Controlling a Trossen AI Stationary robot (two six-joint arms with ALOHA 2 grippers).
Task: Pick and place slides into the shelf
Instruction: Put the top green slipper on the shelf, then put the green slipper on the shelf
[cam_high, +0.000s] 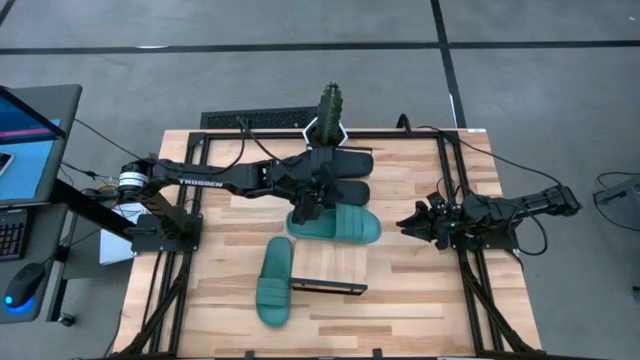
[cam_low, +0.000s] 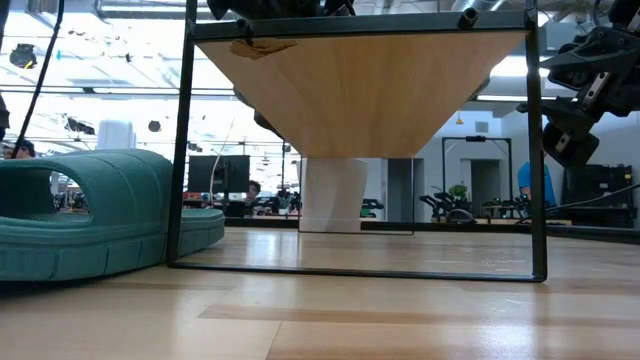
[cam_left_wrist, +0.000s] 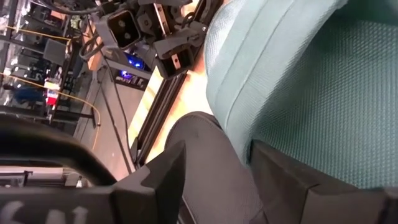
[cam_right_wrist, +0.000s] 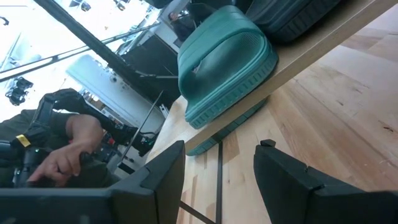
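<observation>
Two black slides (cam_high: 345, 165) (cam_high: 348, 190) and a teal slide (cam_high: 340, 223) lie side by side on the shelf (cam_high: 330, 262), a raised light-wood plank on a black frame. The second teal slide (cam_high: 275, 282) rests sole-down on the tabletop beside the shelf, and shows large in the low view (cam_low: 90, 215). My left gripper (cam_high: 308, 208) is open and low over the shelf's teal slide (cam_left_wrist: 311, 74), at its left end beside a black slide (cam_left_wrist: 211, 162). My right gripper (cam_high: 410, 222) (cam_right_wrist: 221, 152) hovers open at the table's right, holding nothing. My left gripper comes from above, its fingers spread across the line where the teal slide's edge (cam_left_wrist: 239, 124) meets the black slide. One finger (cam_left_wrist: 298, 183) covers the teal footbed. I cannot tell whether either finger touches.
A cactus in a white pot (cam_high: 330, 112) stands at the far edge behind the shelf. The shelf's black frame legs (cam_low: 180, 140) (cam_low: 535, 150) stand on the table, and its dark lip (cam_high: 328, 287) is at the near end. A person's hand (cam_right_wrist: 68, 149) shows beyond the table.
</observation>
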